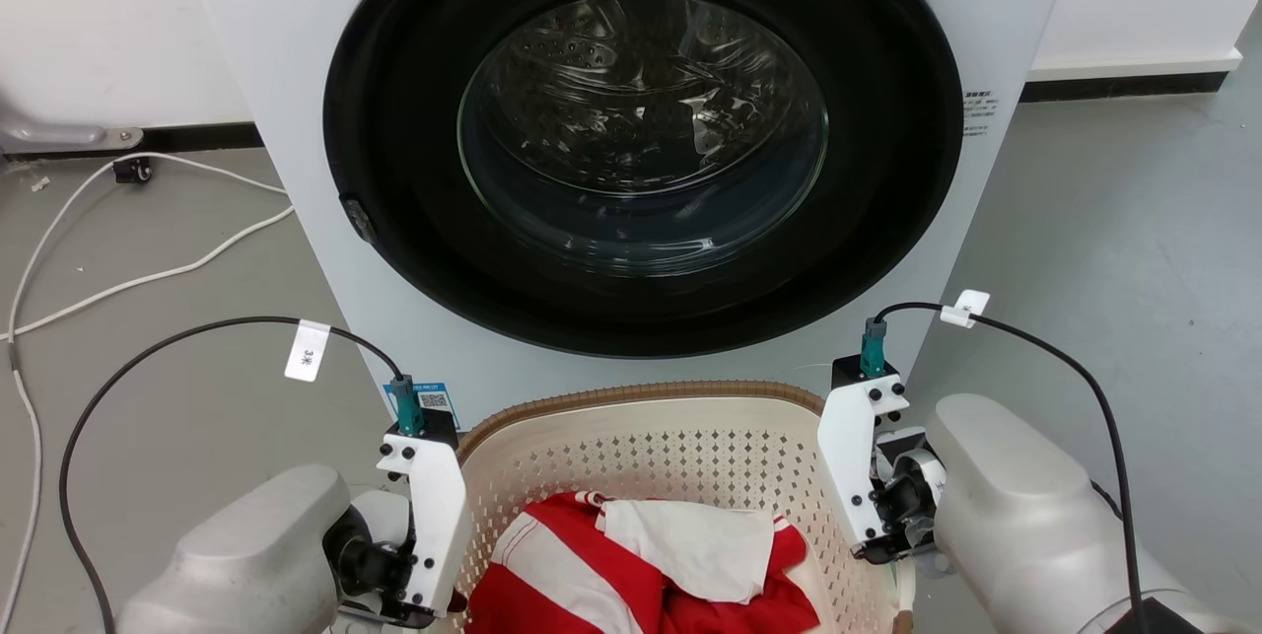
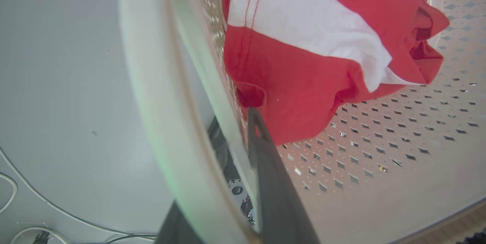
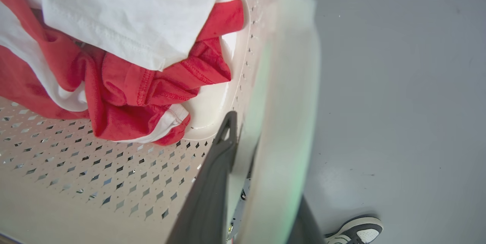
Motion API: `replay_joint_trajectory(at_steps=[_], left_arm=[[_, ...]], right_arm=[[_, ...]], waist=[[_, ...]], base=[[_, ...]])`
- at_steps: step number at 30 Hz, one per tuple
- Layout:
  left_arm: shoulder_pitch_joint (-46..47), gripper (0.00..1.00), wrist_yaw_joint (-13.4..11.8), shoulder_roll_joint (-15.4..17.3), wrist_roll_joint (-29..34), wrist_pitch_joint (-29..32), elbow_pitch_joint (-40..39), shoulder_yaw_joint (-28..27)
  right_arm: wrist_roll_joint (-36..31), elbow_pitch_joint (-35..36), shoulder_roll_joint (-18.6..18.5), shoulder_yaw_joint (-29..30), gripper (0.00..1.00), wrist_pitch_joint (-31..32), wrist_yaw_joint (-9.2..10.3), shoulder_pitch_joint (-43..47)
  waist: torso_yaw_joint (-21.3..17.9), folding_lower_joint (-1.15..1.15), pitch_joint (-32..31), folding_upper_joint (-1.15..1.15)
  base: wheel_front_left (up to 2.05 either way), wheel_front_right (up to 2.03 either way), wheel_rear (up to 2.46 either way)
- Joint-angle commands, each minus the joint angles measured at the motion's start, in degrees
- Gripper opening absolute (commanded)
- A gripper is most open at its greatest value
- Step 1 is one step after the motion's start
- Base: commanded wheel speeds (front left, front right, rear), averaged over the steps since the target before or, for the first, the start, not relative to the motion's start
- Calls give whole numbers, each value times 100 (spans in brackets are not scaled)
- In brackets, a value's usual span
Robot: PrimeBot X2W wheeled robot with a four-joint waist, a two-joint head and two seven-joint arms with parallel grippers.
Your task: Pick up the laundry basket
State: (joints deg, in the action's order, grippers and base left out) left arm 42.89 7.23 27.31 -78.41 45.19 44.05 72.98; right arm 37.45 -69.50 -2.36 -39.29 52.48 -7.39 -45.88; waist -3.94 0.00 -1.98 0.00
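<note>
**A:** What sits closest to you?

**B:** My own long dark fingers. My left gripper [image 2: 233,122] has one finger [image 2: 265,168] inside the cream, perforated plastic laundry basket [image 1: 690,437] and the other outside, with the white left side handle [image 2: 152,84] between them. My right gripper [image 3: 243,130] straddles the white right side handle [image 3: 288,103] the same way.

**A:** Clamped?

**B:** I cannot tell. The jaws stand close about each handle, but the handles hide my outer pads.

**A:** And where is the basket?

**B:** Between my wrists, just before the white front-loading washing machine [image 1: 246,23]. Whether it touches the machine, I can't say. A red-and-white striped garment [image 2: 303,69] and a plain white cloth [image 3: 114,12] lie inside.

**A:** Which step is this?

**B:** The grasp, I judge. Both handles are bracketed, and I see no sign of a lift. Next I would need an even rise of both arms so the load stays level. (A person's dark-and-white shoe [image 3: 357,229] stands on the grey floor [image 1: 1134,220] near my right side, so I'd mind that.)

**A:** Your pose?

**B:** My pale left forearm [image 1: 256,555] and pale right forearm [image 1: 1025,506] come in from the lower corners of the head view. The wrists are bent so the fingers point down over the basket's sides.
</note>
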Motion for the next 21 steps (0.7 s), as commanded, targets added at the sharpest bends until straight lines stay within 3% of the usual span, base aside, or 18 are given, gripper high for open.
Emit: replay_joint_trajectory(at_steps=[1,21], left_arm=[[22,0,37,72,27,46,41,54],[61,0,31,-19,50,1,171,57]], right_arm=[[4,-3,-95,-22,0,-40,-18,-149],[155,-40,-94,-141,0,-44,-18,-164]], waist=[[0,0,0,0],[-27,0,11,0]], base=[[0,0,0],[0,0,0]])
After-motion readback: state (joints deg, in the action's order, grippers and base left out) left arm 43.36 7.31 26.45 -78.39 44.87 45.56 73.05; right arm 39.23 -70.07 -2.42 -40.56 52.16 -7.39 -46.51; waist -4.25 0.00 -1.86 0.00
